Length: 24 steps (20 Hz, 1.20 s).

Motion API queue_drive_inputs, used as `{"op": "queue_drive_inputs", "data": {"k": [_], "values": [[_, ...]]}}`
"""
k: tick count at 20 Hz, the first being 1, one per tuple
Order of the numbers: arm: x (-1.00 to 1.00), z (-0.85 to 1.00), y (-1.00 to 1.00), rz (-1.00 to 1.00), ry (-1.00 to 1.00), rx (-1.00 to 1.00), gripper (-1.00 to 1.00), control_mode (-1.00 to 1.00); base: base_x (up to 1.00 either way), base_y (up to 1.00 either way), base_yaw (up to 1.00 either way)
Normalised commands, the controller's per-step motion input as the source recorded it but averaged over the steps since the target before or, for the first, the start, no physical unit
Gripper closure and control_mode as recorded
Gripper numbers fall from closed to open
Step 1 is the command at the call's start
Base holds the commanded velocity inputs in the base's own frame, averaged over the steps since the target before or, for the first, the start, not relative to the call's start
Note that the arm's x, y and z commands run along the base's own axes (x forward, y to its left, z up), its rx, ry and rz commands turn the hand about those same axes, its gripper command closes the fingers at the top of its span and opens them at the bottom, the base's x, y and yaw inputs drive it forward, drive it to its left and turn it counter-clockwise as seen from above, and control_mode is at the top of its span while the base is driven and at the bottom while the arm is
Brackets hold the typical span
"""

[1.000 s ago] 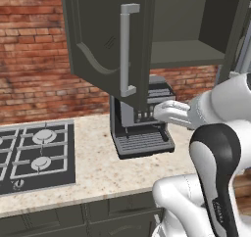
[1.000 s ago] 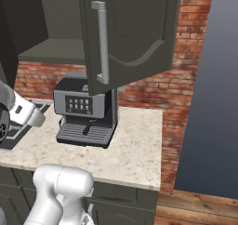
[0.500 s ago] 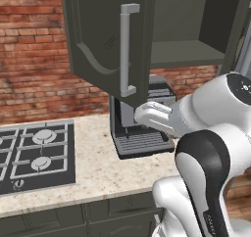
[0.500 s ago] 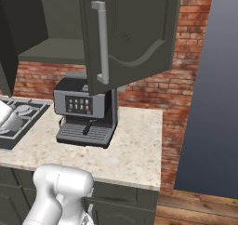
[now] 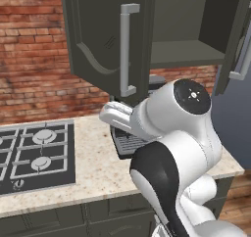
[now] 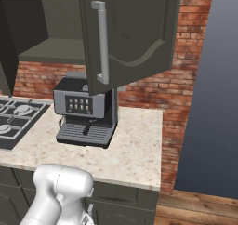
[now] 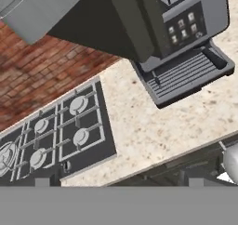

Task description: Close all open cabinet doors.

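Dark grey-green and standing wide open, the cabinet door (image 5: 110, 40) with the arched moulding hangs above the coffee machine (image 6: 86, 110), its long silver bar handle (image 5: 126, 50) running down the panel face. In the right base view a second open door (image 6: 135, 33) swings out over the front of the coffee machine and hides part of its top. That second open cabinet door (image 5: 240, 40) shows edge-on to the right of the coffee machine in the left base view, with the open cabinet shelf (image 5: 184, 52) between the two doors. The coffee machine stands on the speckled stone bench (image 6: 135, 147), against the red brick wall (image 5: 34, 55). To the left of the coffee machine, set into the bench, lies the black gas hob (image 5: 34, 155). The white arm (image 5: 171, 133) bends in front of the coffee machine in the left base view, its wrist reaching leftward just below the first door's lower edge. The hand view looks down on the coffee machine's drip tray (image 7: 186, 73) and the hob. The fingers are hidden in these views, so I cannot tell whether they are apart or together.
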Motion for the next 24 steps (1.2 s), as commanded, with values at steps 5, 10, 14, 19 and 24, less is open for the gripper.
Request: {"op": "queue_drive_inputs", "data": {"k": [5, 10, 14, 19, 24], "values": [[0.32, 0.07, 0.49, -0.24, -0.13, 0.15, -1.0, -1.0, 0.0, 0.0, 0.0], [0.29, 0.11, 0.33, -0.24, -0.09, 0.25, -1.0, -1.0, 0.0, 0.0, 0.0], [0.27, 0.1, 0.3, -0.19, -0.1, 0.27, -1.0, -1.0, 0.0, 0.0, 0.0], [0.31, 0.13, 0.26, -0.22, -0.18, 0.22, -1.0, -1.0, 0.0, 0.0, 0.0], [0.32, 0.14, 0.22, -0.24, -0.17, 0.21, -1.0, -1.0, 0.0, 0.0, 0.0]]}}
